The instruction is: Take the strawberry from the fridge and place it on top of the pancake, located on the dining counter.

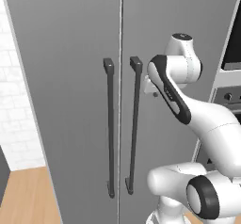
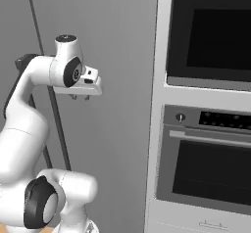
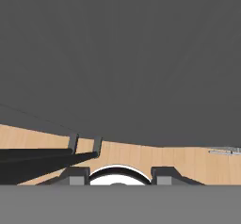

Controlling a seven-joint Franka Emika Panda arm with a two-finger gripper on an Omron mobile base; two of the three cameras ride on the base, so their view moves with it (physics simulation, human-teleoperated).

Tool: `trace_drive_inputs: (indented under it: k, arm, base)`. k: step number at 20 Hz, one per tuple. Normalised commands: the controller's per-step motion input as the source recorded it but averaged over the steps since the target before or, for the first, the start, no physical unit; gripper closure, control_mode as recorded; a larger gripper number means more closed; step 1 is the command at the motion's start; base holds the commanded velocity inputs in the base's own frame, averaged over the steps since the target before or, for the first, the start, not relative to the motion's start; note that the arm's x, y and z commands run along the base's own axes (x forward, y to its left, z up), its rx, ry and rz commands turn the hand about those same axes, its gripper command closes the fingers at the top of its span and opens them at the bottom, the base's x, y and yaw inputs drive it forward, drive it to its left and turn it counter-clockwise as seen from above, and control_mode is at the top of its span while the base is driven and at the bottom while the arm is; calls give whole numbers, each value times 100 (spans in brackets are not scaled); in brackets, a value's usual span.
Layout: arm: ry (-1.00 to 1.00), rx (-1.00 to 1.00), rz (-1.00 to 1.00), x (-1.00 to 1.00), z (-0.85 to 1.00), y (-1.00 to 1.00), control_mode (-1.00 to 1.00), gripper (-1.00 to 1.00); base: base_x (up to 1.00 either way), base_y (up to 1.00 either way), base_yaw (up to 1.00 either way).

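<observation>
in front of the base stands the fridge [image 1: 70, 100], tall and grey, with both doors closed. the seam between the doors runs straight from 12 o'clock to 6 o'clock in the left base view. two dark vertical bar handles sit on either side of this seam: the left handle [image 1: 110, 129] and the right handle [image 1: 134, 124], close to each other and parallel.

the white arm rises from 5 o'clock in the left base view and bends up toward 2 o'clock, where its wrist is just beside the right handle, in front of the right door. in the right base view the arm comes from 7 o'clock and the gripper [image 2: 80, 97] hangs near 10 o'clock, pointing down, close to the grey door surface. its fingers look short and wide apart; the jaws are open and they hold nothing that i can see.

in the hand view the grey fridge door [image 3: 122, 58] covers the upper part, the wooden floor [image 3: 179, 159] is a band toward 5 o'clock, and the lower ends of the handles [image 3: 84, 145] appear near 7 o'clock.

at 3 o'clock in the right base view are the black-glass wall ovens [image 2: 211, 129], one above the other, in a light frame.

the strawberry is hidden; i cannot tell where it is with the doors closed.
</observation>
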Motion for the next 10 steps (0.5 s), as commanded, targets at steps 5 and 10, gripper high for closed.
trace_drive_inputs:
  k: [5, 10]
  arm:
    - [0, 0, 0, 0, 0, 0, 100, -100]
    - [0, 0, 0, 0, 0, 0, 100, -100]
  base:
    - [-24, 15, 0]
    - [-97, 36, 0]
